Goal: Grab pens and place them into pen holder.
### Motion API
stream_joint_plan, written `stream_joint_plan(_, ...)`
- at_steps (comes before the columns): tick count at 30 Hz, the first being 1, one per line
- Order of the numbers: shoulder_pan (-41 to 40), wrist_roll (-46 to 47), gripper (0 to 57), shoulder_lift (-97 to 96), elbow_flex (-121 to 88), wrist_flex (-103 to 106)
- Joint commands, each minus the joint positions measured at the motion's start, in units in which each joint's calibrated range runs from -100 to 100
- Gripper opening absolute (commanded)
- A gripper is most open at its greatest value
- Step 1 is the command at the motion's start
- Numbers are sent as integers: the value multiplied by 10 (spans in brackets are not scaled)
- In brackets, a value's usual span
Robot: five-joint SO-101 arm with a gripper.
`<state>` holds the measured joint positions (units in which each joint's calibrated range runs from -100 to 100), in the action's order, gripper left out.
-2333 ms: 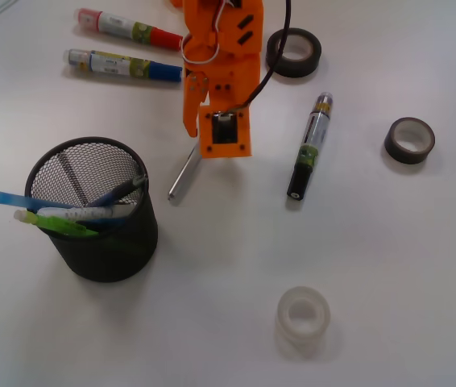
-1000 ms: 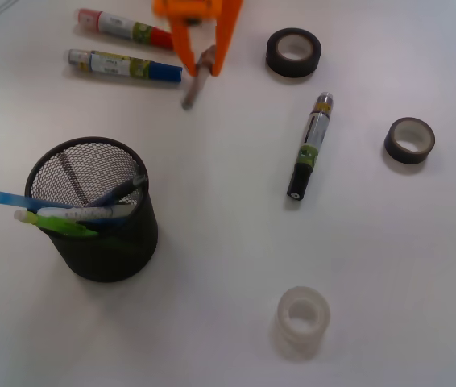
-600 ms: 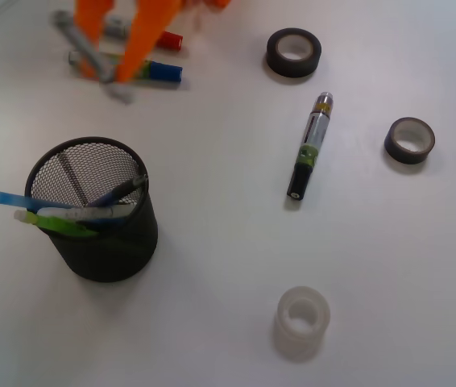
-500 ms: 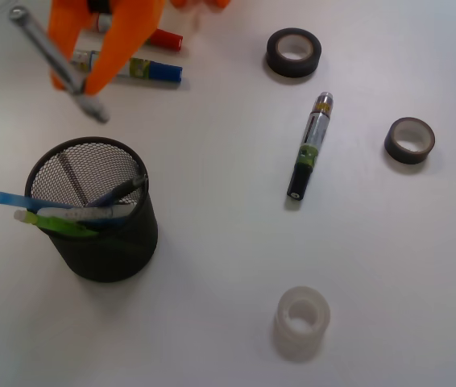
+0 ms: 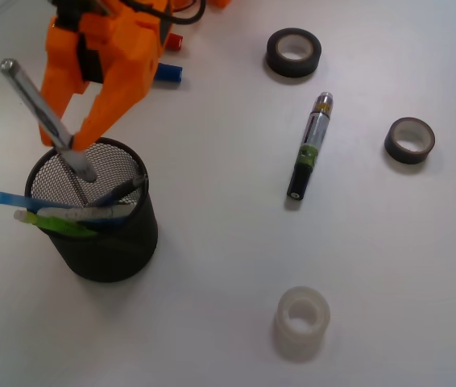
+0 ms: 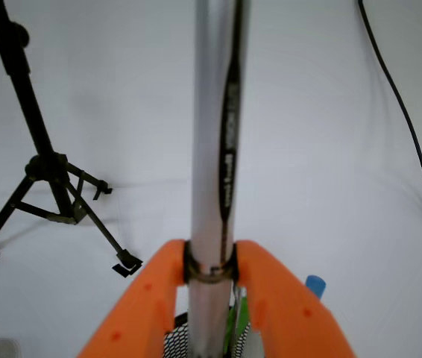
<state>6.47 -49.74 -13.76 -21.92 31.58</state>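
My orange gripper is shut on a silver-and-white pen, which slants from upper left down to its lower tip just over the rim of the pen holder, a black mesh cup at lower left. In the cup lean a light-blue pen, a lime-green pen, a white pen and a dark-blue clicker pen. In the wrist view the silver pen runs straight up between the orange fingers, with the mesh rim just below.
A black-capped marker lies right of centre. Two black tape rolls sit at top and right, and a clear tape roll lies near the front. Marker caps, red and blue, peek out behind the arm. A tripod and a cable show in the wrist view.
The gripper has lifted the silver pen off the table, carried it left past the markers, then over toward the cup; its lower tip now hangs over the cup's mouth.
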Motion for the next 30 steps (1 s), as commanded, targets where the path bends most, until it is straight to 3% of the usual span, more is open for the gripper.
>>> stream_joint_plan(1, 4, 0, 142, 5, -6, 38)
stream_joint_plan(5, 6, 2, 194, 9, -3, 40)
stream_joint_plan(10, 7, 56, 194, 76, -2, 18)
stream_joint_plan(15, 13, 165, 191, 213, -11, -133)
stream_joint_plan(17, 12, 217, 161, 271, -26, -201)
stream_joint_plan(22, 0, 338, 7, 427, -139, -319)
stream_joint_plan(30, -5, 444, 11, 714, -462, -465)
